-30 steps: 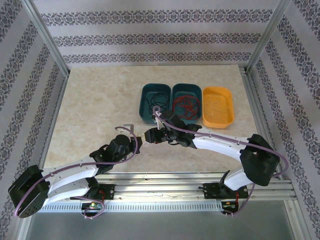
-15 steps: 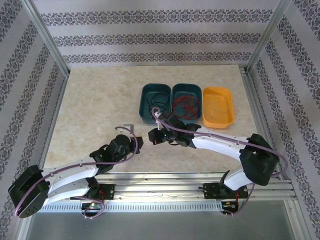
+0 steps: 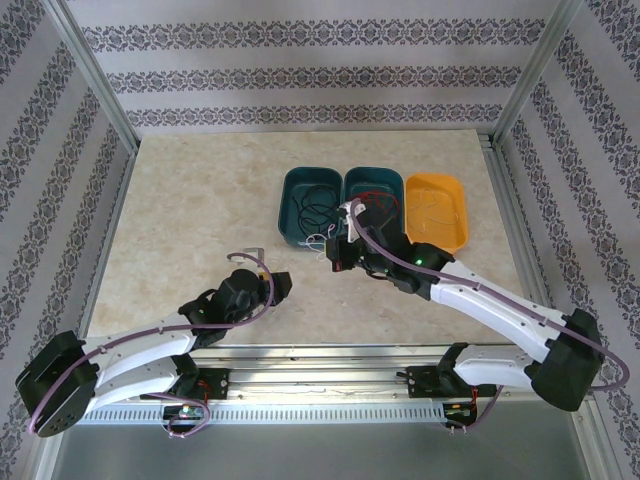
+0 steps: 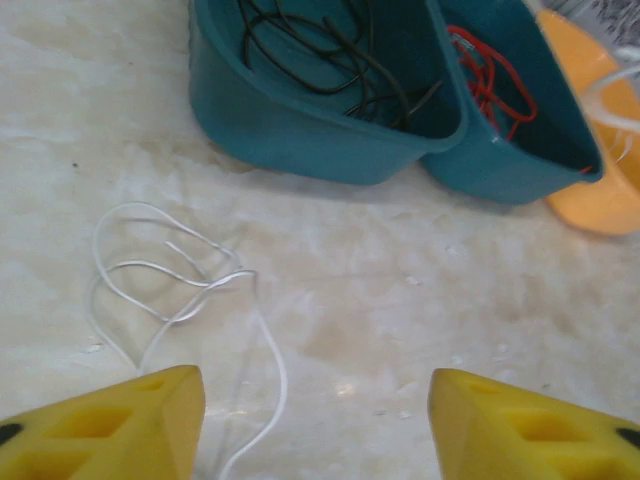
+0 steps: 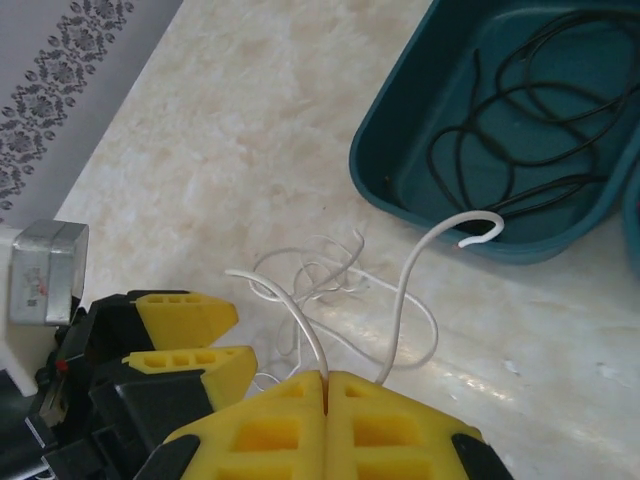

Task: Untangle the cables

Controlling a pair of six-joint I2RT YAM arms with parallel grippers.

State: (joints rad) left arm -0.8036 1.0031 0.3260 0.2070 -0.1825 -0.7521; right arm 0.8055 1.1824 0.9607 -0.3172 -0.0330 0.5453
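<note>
One white cable (image 5: 402, 290) between right fingers (image 5: 265, 435)

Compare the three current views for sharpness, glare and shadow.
Top external: evenly lit and sharp, with only faint shadows on the table. Left wrist: the white cable is fairly crisp, while the left hand's fingers at the bottom edge and the orange bin look soft. Right wrist: a pale sheen lies on the table beside the teal bin holding the black cable.
</note>
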